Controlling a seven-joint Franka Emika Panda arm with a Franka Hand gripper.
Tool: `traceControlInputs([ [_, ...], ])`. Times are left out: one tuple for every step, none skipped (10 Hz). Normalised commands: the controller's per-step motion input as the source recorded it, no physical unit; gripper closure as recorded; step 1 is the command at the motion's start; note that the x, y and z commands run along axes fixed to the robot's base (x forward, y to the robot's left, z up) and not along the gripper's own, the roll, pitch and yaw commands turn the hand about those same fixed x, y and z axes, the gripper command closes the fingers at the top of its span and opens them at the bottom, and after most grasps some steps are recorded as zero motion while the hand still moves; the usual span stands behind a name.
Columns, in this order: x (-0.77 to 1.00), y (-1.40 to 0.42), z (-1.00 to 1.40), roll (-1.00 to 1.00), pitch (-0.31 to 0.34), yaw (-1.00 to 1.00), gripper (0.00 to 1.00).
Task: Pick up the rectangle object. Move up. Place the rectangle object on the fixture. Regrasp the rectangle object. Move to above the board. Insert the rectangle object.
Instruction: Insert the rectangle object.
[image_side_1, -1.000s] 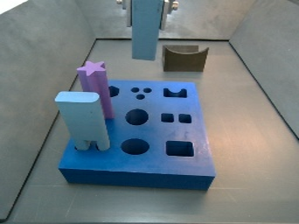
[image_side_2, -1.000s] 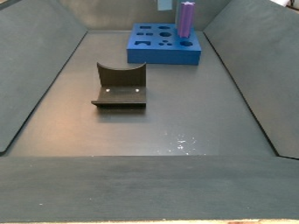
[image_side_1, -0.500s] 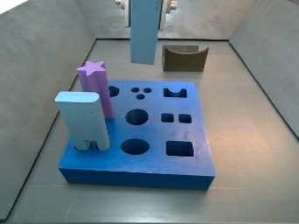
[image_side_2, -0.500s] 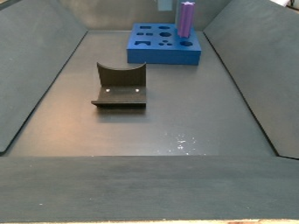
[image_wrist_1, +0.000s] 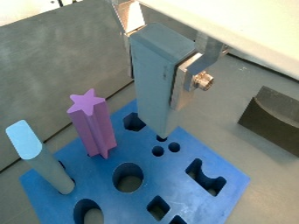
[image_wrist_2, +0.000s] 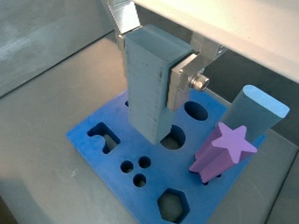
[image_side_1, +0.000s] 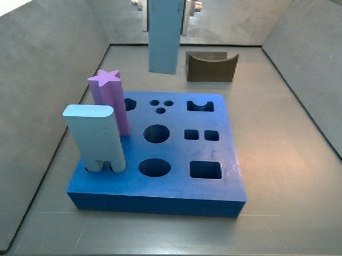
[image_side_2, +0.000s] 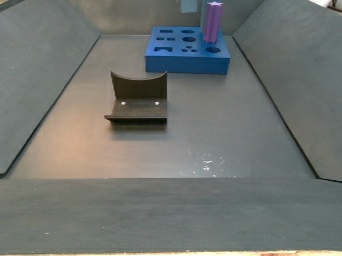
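Both side views face the board (image_side_1: 160, 150) (opposite ends); wrist views look down.

Rect. object (image_wrist_1: 156, 83) upright in pincer (image_wrist_1: 158, 35), seemingly above board (image_wrist_1: 228, 206).

This is a robot test rig in a lab, not a home or shop: a bare grey trough with sloping walls (image_side_2: 54, 90) fills both side views, with nothing domestic in it. At the centre of a side view sits the board (image_side_1: 167, 150), with a purple star post (image_side_1: 110, 100) and a pale block (image_side_1: 96, 138) standing in it, and the fixture (image_side_1: 210, 66) behind. At the top centre the gripper (image_side_1: 167, 8) clamps the bar (image_side_1: 164, 38).
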Motion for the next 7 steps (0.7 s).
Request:
traceControlInputs([
  [0.48, -0.14, 0.06, 0.0, 0.0, -0.23, 1.0],
  [0.6, -0.21, 0.12, 0.0, 0.0, -0.27, 1.0],
  [0.7, -0.23, 0.11, 0.0, 0.017, -0.28, 1.0],
  [0.65, -0.24, 0.07, 0.0, 0.043, -0.31, 1.0],
  [0.27, -0.11, 0.0, 0.0, 0.017, -0.16, 1.0],
  [0.01, -0.03, 0.0, 0.0, 0.0, 0.0, 1.0],
  [0.11, -0.11, -0.09, 0.0, 0.0, 0.0, 1.0],
])
